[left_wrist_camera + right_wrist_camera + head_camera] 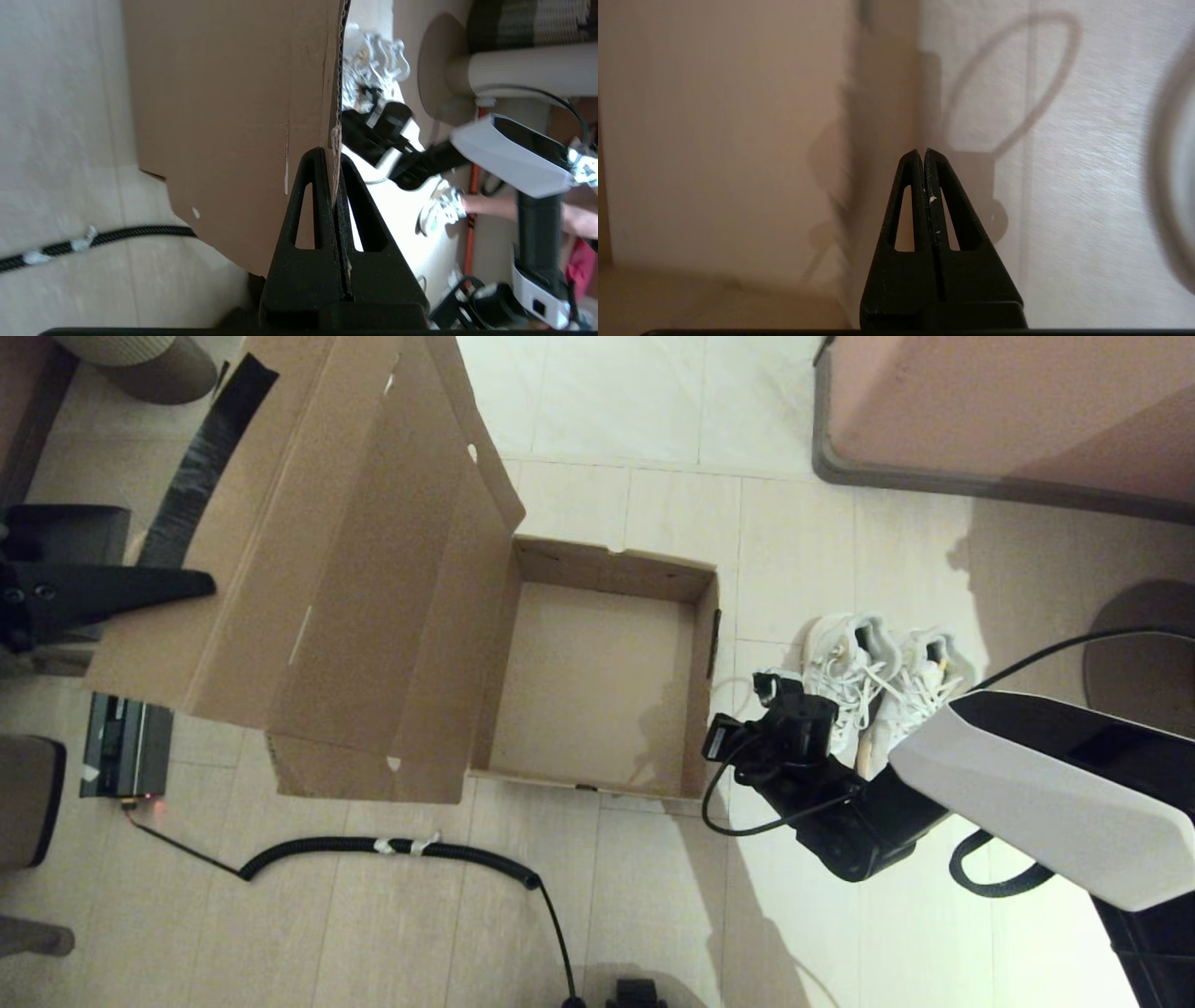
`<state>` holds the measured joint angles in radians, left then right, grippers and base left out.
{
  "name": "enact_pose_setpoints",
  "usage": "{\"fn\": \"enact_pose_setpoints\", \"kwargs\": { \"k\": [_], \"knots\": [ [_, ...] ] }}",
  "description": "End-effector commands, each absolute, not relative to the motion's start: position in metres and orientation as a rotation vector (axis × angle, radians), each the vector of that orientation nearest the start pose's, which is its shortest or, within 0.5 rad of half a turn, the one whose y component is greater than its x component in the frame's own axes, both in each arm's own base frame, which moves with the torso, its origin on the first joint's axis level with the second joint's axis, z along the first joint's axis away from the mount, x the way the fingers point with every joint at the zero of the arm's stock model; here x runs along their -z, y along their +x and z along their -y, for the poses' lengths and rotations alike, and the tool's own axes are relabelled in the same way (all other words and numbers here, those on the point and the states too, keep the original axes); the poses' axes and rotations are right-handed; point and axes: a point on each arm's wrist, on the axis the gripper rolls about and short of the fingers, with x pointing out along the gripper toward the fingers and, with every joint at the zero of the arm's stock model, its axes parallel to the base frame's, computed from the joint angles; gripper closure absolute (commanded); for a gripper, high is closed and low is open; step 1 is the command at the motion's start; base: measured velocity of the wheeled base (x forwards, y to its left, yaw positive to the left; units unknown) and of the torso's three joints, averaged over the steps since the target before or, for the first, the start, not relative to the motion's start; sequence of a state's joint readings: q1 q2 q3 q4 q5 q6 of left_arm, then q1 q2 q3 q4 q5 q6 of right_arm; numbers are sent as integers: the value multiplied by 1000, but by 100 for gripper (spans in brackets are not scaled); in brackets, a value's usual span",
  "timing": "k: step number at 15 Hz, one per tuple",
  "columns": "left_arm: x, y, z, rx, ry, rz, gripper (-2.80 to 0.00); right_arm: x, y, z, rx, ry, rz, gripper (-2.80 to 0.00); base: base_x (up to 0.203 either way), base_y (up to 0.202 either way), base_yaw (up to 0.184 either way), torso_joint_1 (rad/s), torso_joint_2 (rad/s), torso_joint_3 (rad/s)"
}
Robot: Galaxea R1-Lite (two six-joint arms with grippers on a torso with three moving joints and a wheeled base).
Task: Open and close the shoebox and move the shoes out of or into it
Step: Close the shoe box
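Observation:
The brown cardboard shoebox (695,583) stands open on the tile floor with nothing inside. Its big flap lid (355,541) is raised to the left, a dark tape strip (201,457) along its far edge. My left gripper (205,583) is shut on the lid's edge, and the cardboard (332,186) shows pinched between the fingers. The white mesh shoes (878,677) sit side by side on the floor just right of the box. My right gripper (924,154) is shut and empty, hovering over the box's right wall, next to the shoes.
A black coiled cable (392,847) crosses the floor in front of the box. A black device (121,747) lies at the left. Pinkish furniture (1008,411) fills the back right, and a round stand base (1148,653) sits right. A person's foot wears another sneaker (441,210).

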<state>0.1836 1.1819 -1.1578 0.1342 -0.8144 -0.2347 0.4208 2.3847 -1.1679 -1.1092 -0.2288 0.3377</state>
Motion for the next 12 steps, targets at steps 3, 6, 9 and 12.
{"fn": "enact_pose_setpoints", "kwargs": {
  "k": [3, 6, 9, 12],
  "knots": [
    [-324, 140, -3, 652, -310, -239, 0, -50, 425, -192, -152, 294, -114, 0, 0, 0, 0, 0, 0, 0],
    [-315, 129, 1, 671, -320, -267, 0, -50, 430, -196, -148, 296, -100, 0, 0, 0, 0, 0, 0, 0],
    [-303, 124, 4, 667, -327, -292, 0, -51, 423, -212, -184, 296, -101, 0, 0, 0, 0, 0, 0, 0],
    [-299, 126, 5, 675, -332, -309, 0, -54, 423, -219, -197, 297, -101, 0, 0, 0, 0, 0, 0, 0]
  ]
}}
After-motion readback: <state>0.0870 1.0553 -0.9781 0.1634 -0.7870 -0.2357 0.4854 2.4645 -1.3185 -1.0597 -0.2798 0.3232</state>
